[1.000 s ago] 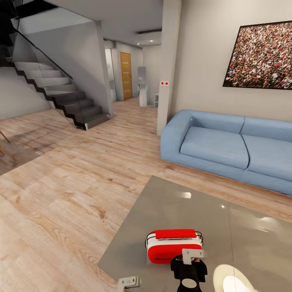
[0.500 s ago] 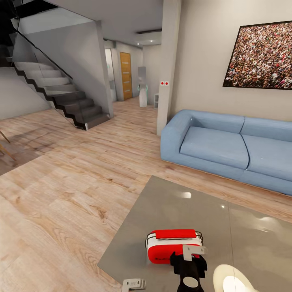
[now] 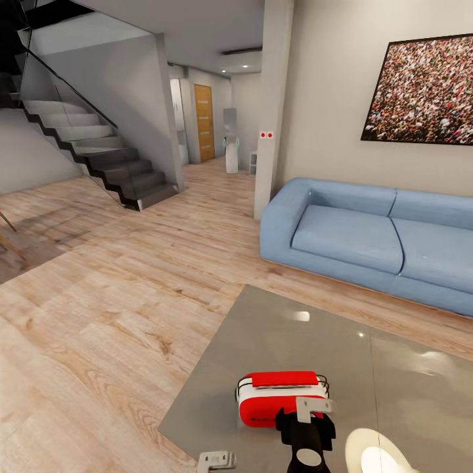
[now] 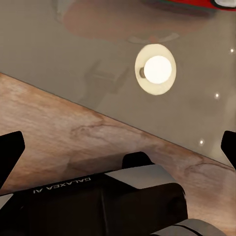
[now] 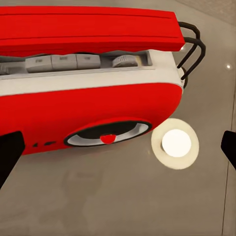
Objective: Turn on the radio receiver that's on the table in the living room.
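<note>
Right gripper point(image 3: 309, 412) hovers just before the radio point(image 3: 282, 398), fingers spread wide with nothing held; the left gripper point(image 3: 216, 459), open too, hangs by the table point(image 3: 276, 335) edge. A clumsy push could slide the light radio across that glossy top toward the sofa point(image 3: 368, 236).

A home's open living room is shown. A long light-blue sofa point(image 3: 368, 240) is set against a beige wall, under a large framed crowd picture point(image 3: 420, 89). Light wood flooring point(image 3: 98, 315) is laid throughout. A dark staircase point(image 3: 98, 154) with a glass side is seen beyond, and a wooden door point(image 3: 204, 123) down a hallway. A glossy low table point(image 3: 394, 387) is reflected with ceiling lights.
</note>
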